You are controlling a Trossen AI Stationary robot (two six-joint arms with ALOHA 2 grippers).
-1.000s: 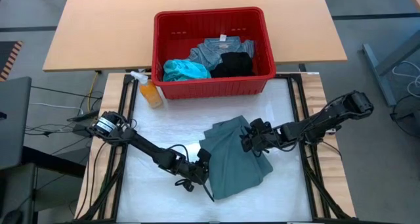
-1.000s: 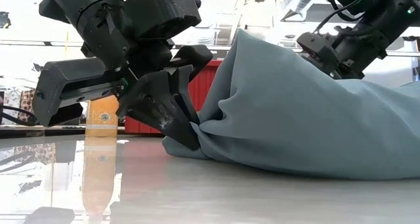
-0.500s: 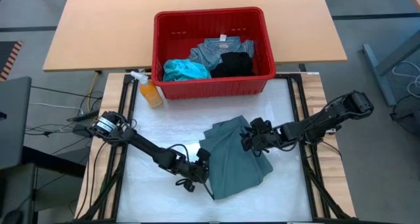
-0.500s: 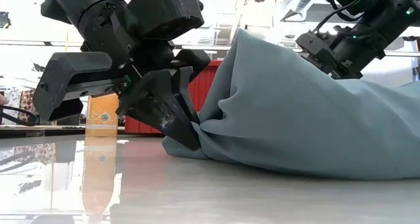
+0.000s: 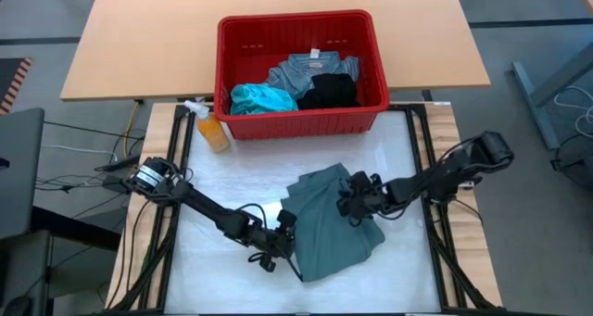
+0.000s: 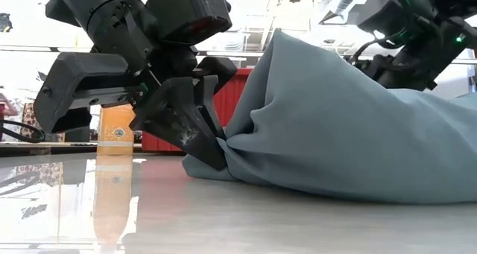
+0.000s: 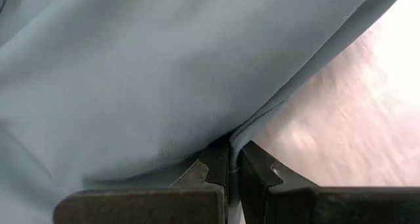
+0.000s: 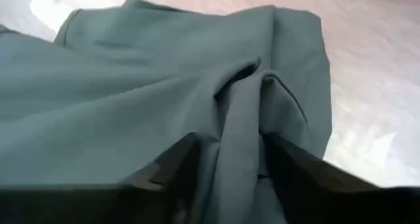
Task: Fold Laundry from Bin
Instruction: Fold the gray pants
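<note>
High view: shows whole table [image 5: 222, 172], both arms, bin and bottle; grip detail too small to read there. Low view: shows L gripper [image 6: 212, 146] down at table surface, tips pinching lower edge of grey-green garment [image 6: 335, 135], cloth heaped up behind it; R gripper [image 6: 387, 56] atop far side of heap, fingers hidden by cloth from this angle. L wrist view: fingers [image 7: 203, 178] pressed together on a thin fold of garment [image 7: 131, 73], closed tight, cloth caught between. R wrist view: fingers [image 8: 167, 168] set apart w/ a raised ridge of garment [image 8: 249, 112] standing between them, cloth touching both inner faces; partly open, not clamped flat. Garment posn per high view: grey-green garment [image 5: 324, 219] crumpled at table centre, toward near edge; L gripper [image 5: 278, 242] at its left near corner, R gripper [image 5: 357, 197] on its right far part. Bin [image 5: 301, 121]: red, slotted walls, at far edge of table, straddling onto wood desk [image 5: 139, 38] behind. Contents: turquoise garment [image 5: 259, 98] at left, black garment [image 5: 329, 91] at right, mottled blue-grey garment [image 5: 306, 70] at far side. Orange spray bottle [image 5: 211, 129] just beside bin's left near corner, outside it.
</note>
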